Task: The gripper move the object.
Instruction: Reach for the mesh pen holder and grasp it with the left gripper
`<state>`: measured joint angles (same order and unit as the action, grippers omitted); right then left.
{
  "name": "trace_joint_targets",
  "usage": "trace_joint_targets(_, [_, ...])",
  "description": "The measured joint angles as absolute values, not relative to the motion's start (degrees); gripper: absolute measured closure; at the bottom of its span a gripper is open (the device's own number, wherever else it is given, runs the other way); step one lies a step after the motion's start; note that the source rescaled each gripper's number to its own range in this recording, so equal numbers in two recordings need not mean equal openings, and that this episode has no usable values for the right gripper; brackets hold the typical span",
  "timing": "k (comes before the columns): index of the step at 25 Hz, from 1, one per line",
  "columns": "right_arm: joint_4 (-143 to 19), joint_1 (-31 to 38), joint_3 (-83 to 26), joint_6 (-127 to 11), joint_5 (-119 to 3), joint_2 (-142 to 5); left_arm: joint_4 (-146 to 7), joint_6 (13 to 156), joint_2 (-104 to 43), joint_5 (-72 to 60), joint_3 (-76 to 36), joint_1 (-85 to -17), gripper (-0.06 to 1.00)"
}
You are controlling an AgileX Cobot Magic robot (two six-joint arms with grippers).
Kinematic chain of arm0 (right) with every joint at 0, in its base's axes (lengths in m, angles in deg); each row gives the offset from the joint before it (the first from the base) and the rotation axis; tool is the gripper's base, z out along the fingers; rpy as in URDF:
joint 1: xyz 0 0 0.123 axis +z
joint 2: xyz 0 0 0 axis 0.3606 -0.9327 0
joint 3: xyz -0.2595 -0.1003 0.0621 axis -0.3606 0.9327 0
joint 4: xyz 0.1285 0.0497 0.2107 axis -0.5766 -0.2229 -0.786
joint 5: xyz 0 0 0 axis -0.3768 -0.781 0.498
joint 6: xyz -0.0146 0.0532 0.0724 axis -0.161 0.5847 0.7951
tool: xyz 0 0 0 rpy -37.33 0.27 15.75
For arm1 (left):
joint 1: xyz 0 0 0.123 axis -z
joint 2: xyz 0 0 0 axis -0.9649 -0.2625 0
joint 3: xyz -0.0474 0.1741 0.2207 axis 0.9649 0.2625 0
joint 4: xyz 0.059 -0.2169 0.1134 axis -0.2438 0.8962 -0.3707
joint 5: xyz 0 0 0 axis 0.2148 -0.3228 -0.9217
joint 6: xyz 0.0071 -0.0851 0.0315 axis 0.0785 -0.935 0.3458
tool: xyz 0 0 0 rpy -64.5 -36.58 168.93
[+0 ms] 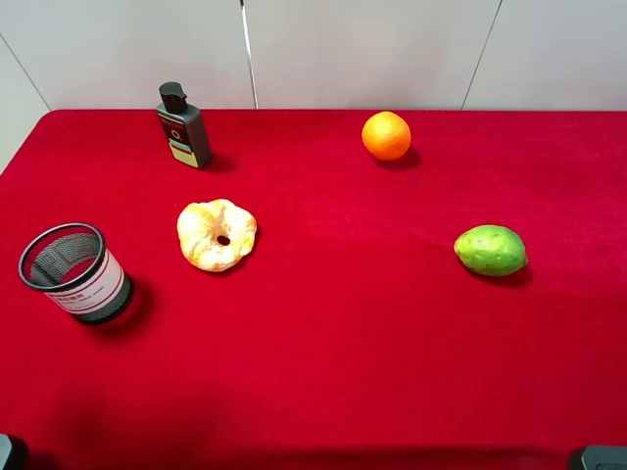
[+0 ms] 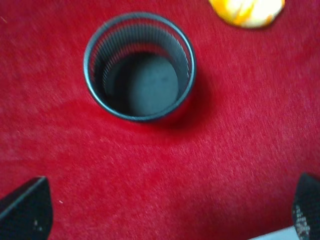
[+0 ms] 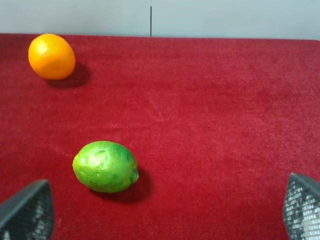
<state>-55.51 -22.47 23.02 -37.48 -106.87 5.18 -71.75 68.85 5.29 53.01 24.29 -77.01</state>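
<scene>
The black wire-mesh pen cup (image 1: 76, 272) with a white label band stands upright at the left of the red table. In the left wrist view I look down into the cup (image 2: 145, 85), which is empty. My left gripper (image 2: 165, 212) is open, held above the cloth a little short of the cup, and touches nothing. My right gripper (image 3: 165, 212) is open and empty above the right side of the table, with the green fruit ahead of it. In the high view only dark bits of the arms show at the bottom corners.
A dark capped bottle (image 1: 183, 125) stands at the back left. A yellow-white ring-shaped fruit (image 1: 217, 234) lies right of the cup and also shows in the left wrist view (image 2: 247, 10). An orange (image 1: 386, 135) (image 3: 51, 56) is at the back, a green lime (image 1: 490, 250) (image 3: 105, 166) at the right.
</scene>
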Motion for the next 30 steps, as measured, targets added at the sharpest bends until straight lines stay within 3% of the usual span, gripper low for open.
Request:
trace_joint_targets(18, [-55.5, -22.5, 23.0, -37.5, -106.9, 5.2, -74.9, 70.4, -17.1, 42.2, 24.3, -64.4, 0.01])
trace_joint_targets(30, [-55.5, -22.5, 23.0, -37.5, -106.9, 5.2, -74.6, 76.3, -26.0, 34.7, 24.2, -63.7, 0.01])
